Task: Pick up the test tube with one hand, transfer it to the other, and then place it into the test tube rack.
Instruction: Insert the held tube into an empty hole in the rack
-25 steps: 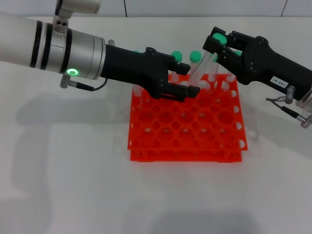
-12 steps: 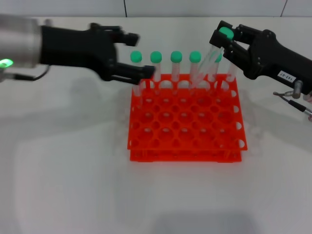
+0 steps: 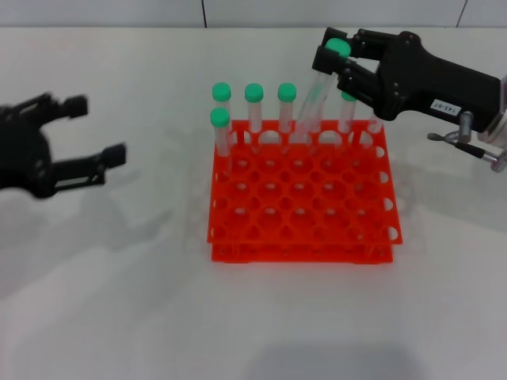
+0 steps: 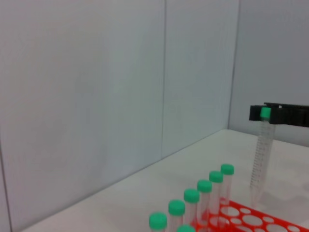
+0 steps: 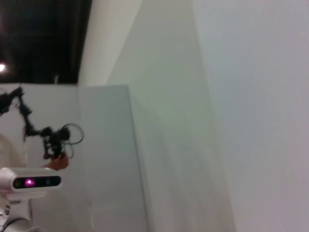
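**A:** And the left gripper (image 3: 79, 162) is gone from the rack, swung well out to the robot's left over bare table, fingers spread wide with nothing between them. A second ago it was right at the back row!

**B:** So the handover is done. The right gripper (image 3: 337, 59), the one with the white label, is clamped on the test tube (image 3: 317, 91) just under its green cap.

**A:** The tube hangs tilted, its lower end in the air above the orange test tube rack (image 3: 301, 210).

**B:** The left wrist view shows it too: tube (image 4: 259, 157) pinched at the cap, tip above the rack's edge.

**A:** Seven other capped tubes (image 3: 253, 107) stand nearby. Only seating and release remain, I'd judge.
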Motion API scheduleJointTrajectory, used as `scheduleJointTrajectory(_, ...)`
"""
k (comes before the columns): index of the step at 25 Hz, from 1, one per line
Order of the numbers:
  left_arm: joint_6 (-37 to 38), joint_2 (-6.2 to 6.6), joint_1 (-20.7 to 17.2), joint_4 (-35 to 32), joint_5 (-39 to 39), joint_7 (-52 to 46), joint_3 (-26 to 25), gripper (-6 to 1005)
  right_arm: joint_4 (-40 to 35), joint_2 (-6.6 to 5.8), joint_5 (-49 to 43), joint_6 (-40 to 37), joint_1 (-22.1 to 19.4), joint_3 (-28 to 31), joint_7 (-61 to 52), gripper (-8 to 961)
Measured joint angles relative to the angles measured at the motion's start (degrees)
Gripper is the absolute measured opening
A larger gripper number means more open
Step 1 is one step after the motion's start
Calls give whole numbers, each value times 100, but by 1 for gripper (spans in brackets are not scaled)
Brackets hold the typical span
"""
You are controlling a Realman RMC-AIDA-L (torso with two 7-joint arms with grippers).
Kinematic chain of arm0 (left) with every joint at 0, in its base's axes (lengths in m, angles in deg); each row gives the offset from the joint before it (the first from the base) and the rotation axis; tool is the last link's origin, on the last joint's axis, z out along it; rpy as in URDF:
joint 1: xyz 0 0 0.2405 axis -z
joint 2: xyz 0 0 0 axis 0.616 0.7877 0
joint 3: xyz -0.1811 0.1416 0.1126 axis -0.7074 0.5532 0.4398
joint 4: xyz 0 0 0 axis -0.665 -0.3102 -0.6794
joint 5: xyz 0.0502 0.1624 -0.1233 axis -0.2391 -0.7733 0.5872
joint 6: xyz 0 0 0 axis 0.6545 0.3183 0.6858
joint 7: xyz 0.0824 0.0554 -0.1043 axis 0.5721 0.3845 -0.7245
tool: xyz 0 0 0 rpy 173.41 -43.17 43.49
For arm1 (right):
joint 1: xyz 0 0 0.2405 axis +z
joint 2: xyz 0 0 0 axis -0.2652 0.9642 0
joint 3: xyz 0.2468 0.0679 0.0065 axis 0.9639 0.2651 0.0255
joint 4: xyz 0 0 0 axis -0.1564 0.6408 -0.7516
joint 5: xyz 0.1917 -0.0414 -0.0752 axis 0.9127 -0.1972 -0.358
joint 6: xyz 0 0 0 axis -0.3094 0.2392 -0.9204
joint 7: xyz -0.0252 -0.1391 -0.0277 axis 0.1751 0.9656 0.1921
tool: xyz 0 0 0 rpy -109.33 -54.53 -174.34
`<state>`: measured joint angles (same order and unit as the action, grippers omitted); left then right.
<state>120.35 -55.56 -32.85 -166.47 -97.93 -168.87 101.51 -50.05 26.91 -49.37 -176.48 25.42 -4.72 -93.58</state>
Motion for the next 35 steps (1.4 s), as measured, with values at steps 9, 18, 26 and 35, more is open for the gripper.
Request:
scheduleJointTrajectory(9, 719, 35, -174, 902, -352, 416, -666, 894, -492, 37, 3, 223, 96, -699, -15, 257)
scheduleJointTrajectory(18, 739, 43, -66, 1312, -731, 629, -850, 893, 1, 74, 919, 858, 504, -1350, 249, 257)
scheduleJointTrajectory(26, 649, 47, 55, 1471, -846, 725, -866, 894, -492, 74, 2970, 1969, 363, -3673, 299, 257)
scheduleJointTrajectory(35, 583, 63, 157, 1598, -900, 726, -868, 893, -1359, 74, 3299, 2941, 39, -4569, 203, 257)
